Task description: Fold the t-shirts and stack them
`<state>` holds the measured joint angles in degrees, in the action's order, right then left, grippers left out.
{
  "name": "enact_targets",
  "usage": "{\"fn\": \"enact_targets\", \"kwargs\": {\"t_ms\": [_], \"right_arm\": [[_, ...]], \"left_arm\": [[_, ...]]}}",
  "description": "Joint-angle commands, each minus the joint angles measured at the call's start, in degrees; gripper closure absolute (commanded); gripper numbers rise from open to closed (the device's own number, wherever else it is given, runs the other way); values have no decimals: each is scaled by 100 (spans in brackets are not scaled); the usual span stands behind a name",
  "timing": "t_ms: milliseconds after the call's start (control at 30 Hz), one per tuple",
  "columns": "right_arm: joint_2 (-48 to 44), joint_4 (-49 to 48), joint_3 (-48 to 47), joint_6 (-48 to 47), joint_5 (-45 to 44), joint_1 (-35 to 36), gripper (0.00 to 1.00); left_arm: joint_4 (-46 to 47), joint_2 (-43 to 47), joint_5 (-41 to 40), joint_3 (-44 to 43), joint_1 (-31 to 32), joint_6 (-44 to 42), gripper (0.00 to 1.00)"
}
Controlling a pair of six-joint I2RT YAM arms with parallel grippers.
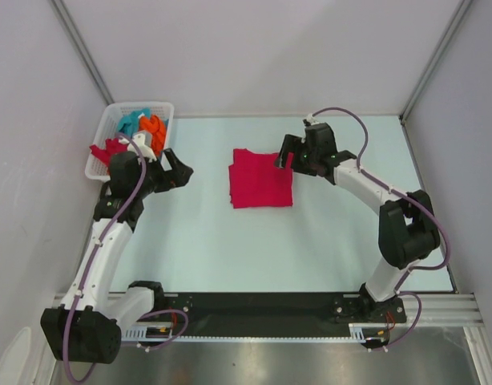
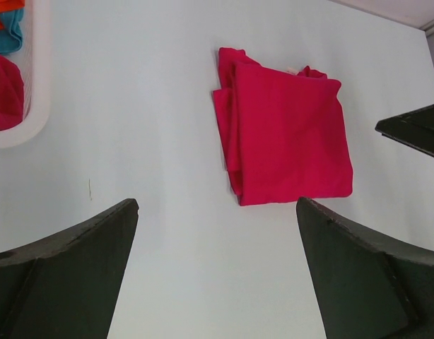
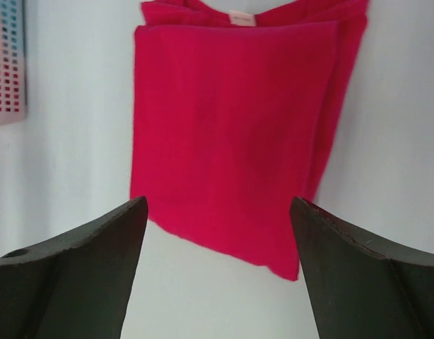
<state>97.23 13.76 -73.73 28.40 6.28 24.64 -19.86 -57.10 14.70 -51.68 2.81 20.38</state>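
A crimson red t-shirt (image 1: 260, 183) lies folded into a flat rectangle in the middle of the table. From the left wrist it shows as the same red t-shirt (image 2: 288, 138), and from the right wrist (image 3: 231, 127) with a small white label (image 3: 242, 18) at its far edge. My right gripper (image 1: 284, 155) hovers open at the shirt's upper right corner; the cloth's near edge lies just beyond the open right gripper (image 3: 217, 208), nothing between the fingers. My left gripper (image 1: 180, 166) stands open to the left of the shirt, apart from it, and this left gripper (image 2: 217, 212) is empty.
A white lattice basket (image 1: 142, 105) sits at the back left, holding teal (image 1: 131, 122), orange (image 1: 155, 128) and red (image 1: 108, 149) shirts. Its rim (image 2: 34, 106) shows at the left wrist view's left edge. Grey walls enclose the table on three sides.
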Motion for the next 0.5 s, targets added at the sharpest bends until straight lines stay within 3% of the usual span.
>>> {"fn": "enact_targets", "kwargs": {"t_ms": [0,200,467], "right_arm": [[226,-249,148,-107,590,-398,13],[743,-620,-43,-159,1006,-689,15],[1623,-270,-729,-466,418,-478,21]], "left_arm": [[131,-38,270,-9,-35,-175,0],[131,-170,385,-9,-35,-192,0],[114,-381,631,-53,-35,-201,0]]}}
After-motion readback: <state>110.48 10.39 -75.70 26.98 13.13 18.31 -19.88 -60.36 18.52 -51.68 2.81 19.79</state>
